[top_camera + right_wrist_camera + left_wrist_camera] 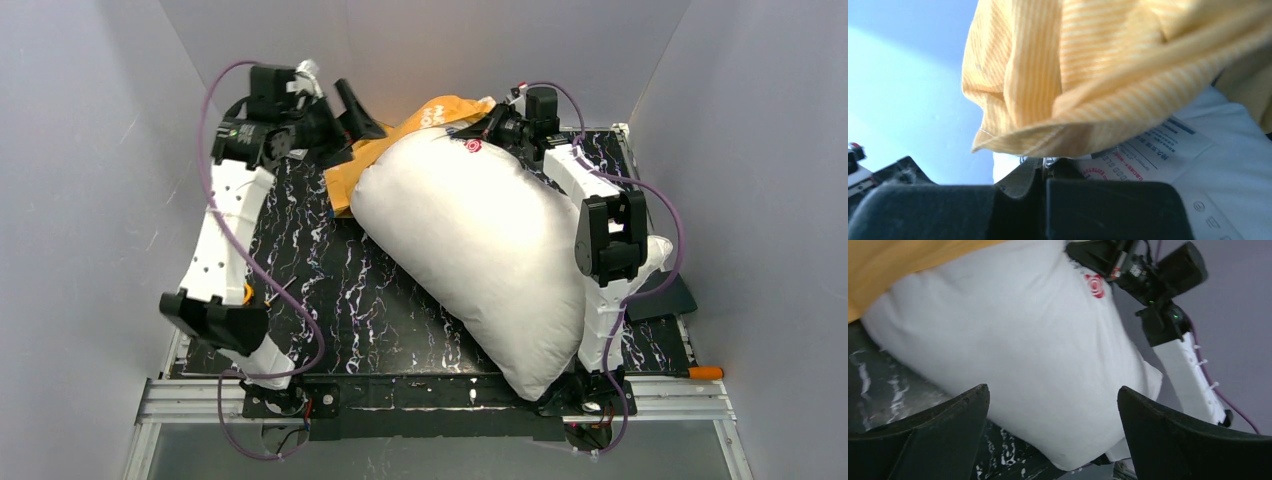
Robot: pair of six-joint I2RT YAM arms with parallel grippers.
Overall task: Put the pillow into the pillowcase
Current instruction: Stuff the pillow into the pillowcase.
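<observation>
Presently, left claw [1053,390]: fingers spread wide, holding nothing, the pillow [1013,340] just ahead and the pillowcase [898,260] beyond it. Right claw [1045,167]: pressed together where pillowcase hem meets the pillow's label [1158,150]; which it pinches cannot be told. Risk: with one side unheld, the case mouth may sag shut before the pillow enters.

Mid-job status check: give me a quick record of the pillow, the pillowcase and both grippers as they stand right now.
pillow: white, lying diagonally on the table, far centre to near right, almost all bare
pillowcase: orange-yellow side showing, bunched at the pillow's far end
left gripper: open, empty, raised beside the pillowcase
right gripper: shut at the pillow's far corner; which fabric it pinches is unclear
insertion: not yet done
</observation>
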